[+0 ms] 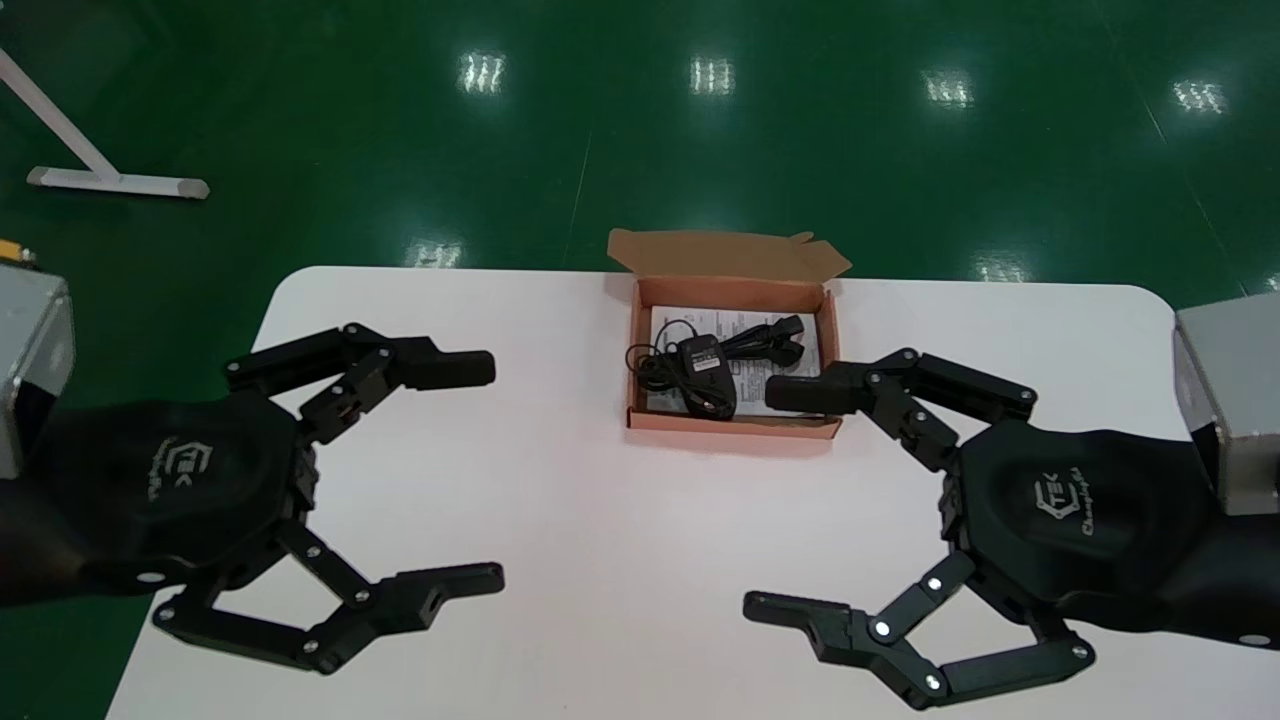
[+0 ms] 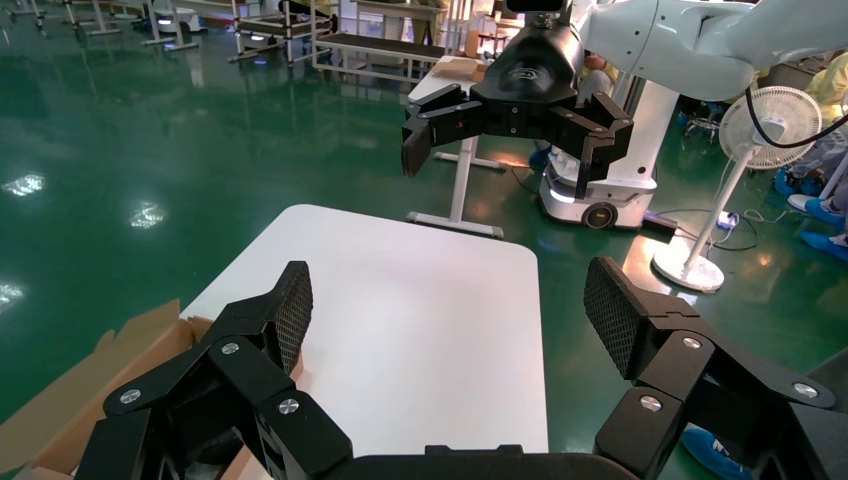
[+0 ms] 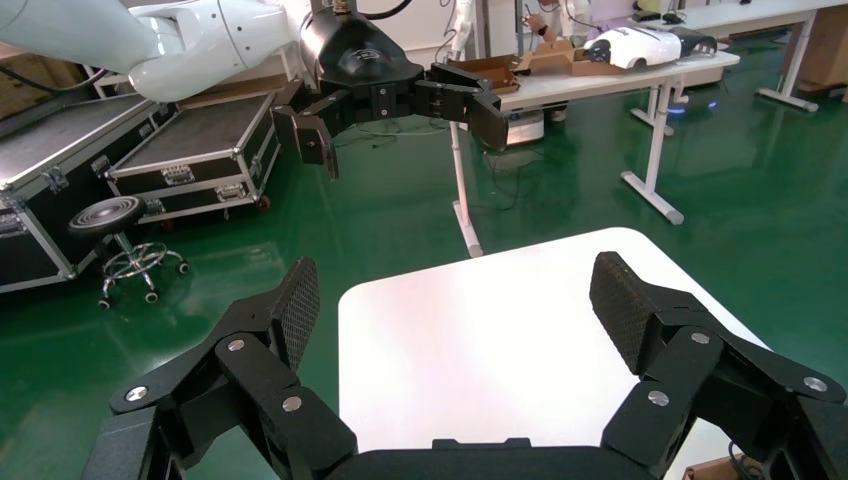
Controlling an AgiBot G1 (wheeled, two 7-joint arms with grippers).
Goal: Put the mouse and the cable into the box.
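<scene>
Left gripper is seen hovering over the white table, well to the left of the cardboard box, fingers spread wide, nothing held. Cable is found inside the box, coiled against the box's left wall, with its plug end run toward the box's right side. Whether the outer loop overhangs that wall cannot be told. Mouse is lying in the middle of the box on a printed leaflet, touching the coil. The box's lid flap is stood open at its far edge. Right gripper is held just to the right of the box, fingers likewise released and empty. Its far finger is seen across the box's right front corner, and no contact is made.

Both things are judged as already packed, so the step in hand is taken to be a final check and clearing away. Any stray loop should be nudged inward from the box's left side with narrowed fingers. The light box is likely to be shifted by a bump, so the right gripper should be kept clear of the box's corner while being swung away.
</scene>
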